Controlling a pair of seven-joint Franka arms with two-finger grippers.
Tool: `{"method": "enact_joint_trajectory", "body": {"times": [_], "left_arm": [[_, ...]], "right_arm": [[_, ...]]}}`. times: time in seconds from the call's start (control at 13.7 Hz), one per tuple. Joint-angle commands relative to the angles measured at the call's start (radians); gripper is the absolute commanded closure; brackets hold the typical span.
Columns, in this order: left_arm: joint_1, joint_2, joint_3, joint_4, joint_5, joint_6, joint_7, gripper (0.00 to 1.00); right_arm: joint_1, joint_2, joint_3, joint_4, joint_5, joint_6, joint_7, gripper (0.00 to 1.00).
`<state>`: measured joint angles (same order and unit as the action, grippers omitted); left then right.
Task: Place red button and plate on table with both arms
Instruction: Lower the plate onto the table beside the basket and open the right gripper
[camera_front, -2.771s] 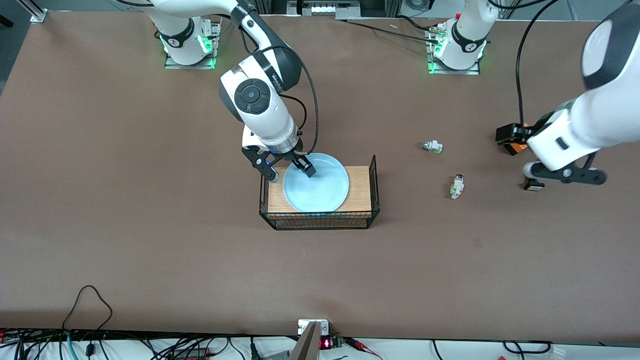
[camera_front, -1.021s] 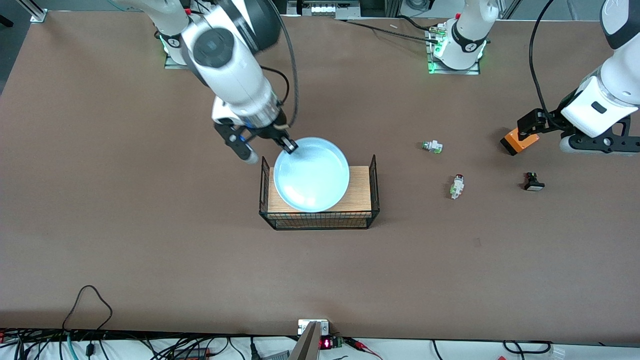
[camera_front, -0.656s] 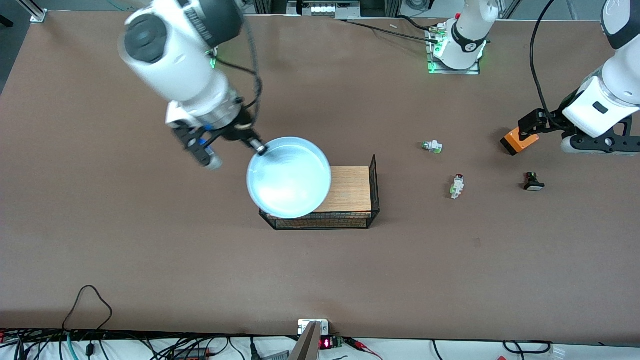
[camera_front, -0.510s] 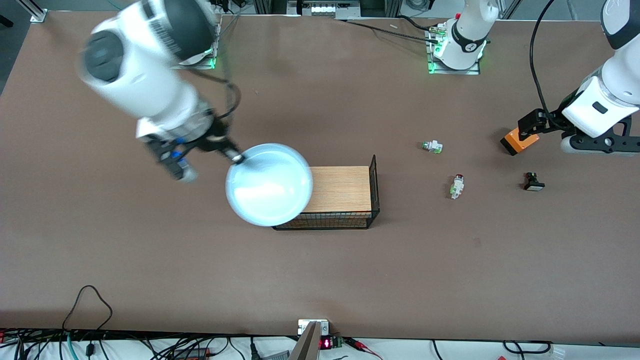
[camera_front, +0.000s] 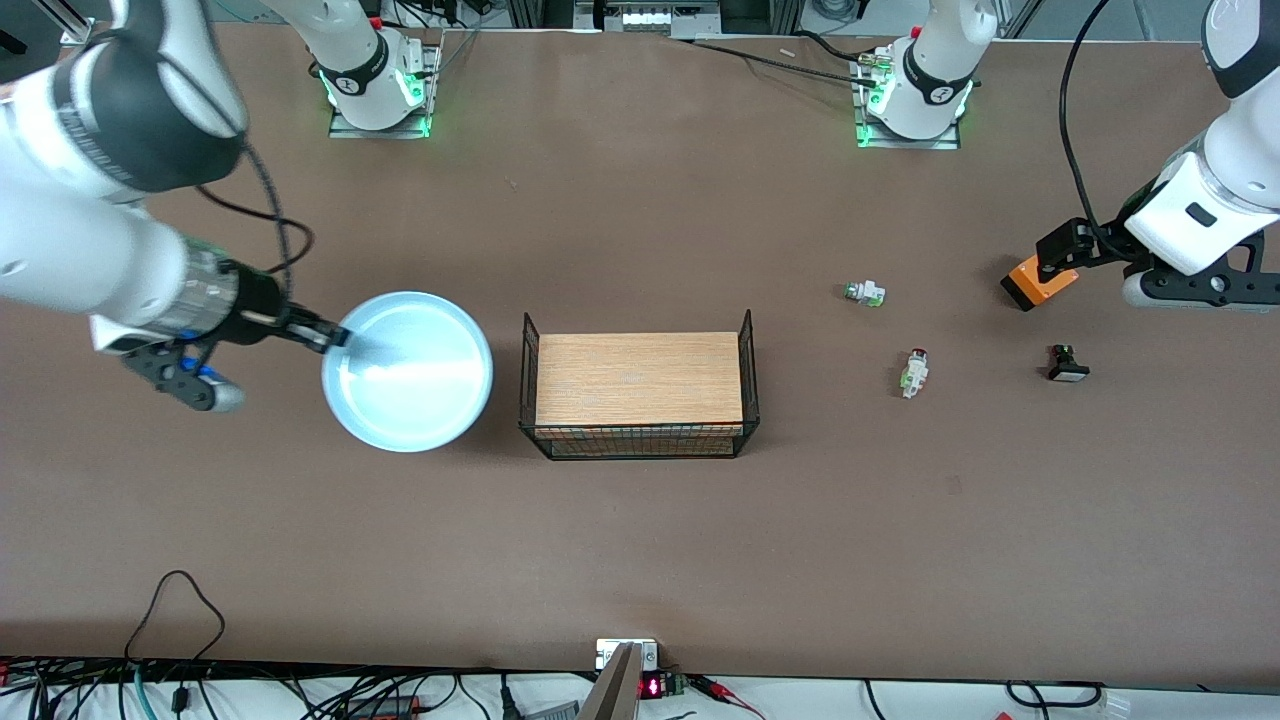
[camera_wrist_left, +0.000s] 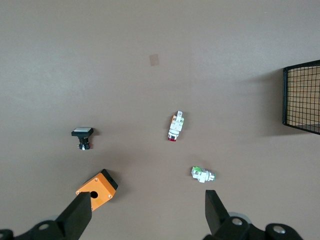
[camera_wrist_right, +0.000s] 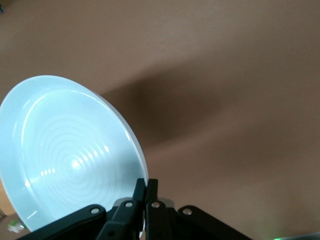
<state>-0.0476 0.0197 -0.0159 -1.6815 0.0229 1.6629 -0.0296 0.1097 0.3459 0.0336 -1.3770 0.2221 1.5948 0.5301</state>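
Observation:
The pale-blue plate (camera_front: 410, 372) is gripped by its rim in my right gripper (camera_front: 335, 338), which is shut on it. It hangs tilted over the brown table (camera_front: 640, 540), beside the wood board toward the right arm's end. The right wrist view shows the plate (camera_wrist_right: 70, 155) pinched at my right gripper (camera_wrist_right: 146, 187), with its shadow on the table below. The red button (camera_front: 913, 372) lies on the table toward the left arm's end, also in the left wrist view (camera_wrist_left: 175, 126). My left gripper (camera_front: 1195, 290) is open and empty (camera_wrist_left: 147, 210) above the table, next to the orange box.
A light-wood board with black wire ends (camera_front: 640, 380) stands mid-table. A green-capped switch (camera_front: 864, 293), a black switch with a white cap (camera_front: 1066, 364) and an orange box (camera_front: 1035, 282) lie near the red button.
My right arm lifted the plate off the wood board and swung it toward the right arm's end of the table. My left arm drew back from the black switch, then stayed still.

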Motion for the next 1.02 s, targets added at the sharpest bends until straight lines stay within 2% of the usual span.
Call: {"method": "enact_joint_trajectory", "body": {"times": [0.0, 0.22, 0.44, 0.73, 0.95], "left_arm": [[0.011, -0.003, 0.001, 0.005, 0.002, 0.005, 0.023, 0.00], [0.009, -0.003, -0.006, 0.009, 0.002, 0.008, 0.025, 0.00], [0.011, -0.001, -0.007, 0.013, 0.000, 0.008, 0.025, 0.00], [0.011, -0.003, -0.007, 0.013, 0.000, 0.005, 0.025, 0.00], [0.009, -0.003, -0.007, 0.013, 0.000, 0.002, 0.023, 0.00]], "right_arm": [[-0.140, -0.018, 0.016, -0.072, -0.032, -0.046, -0.262, 1.00], [-0.245, -0.025, 0.017, -0.216, -0.127, 0.023, -0.526, 1.00], [-0.251, -0.048, 0.017, -0.366, -0.214, 0.164, -0.602, 1.00], [-0.330, -0.062, 0.019, -0.641, -0.214, 0.474, -0.732, 1.00], [-0.357, -0.050, 0.019, -0.761, -0.211, 0.667, -0.818, 1.00]]}}
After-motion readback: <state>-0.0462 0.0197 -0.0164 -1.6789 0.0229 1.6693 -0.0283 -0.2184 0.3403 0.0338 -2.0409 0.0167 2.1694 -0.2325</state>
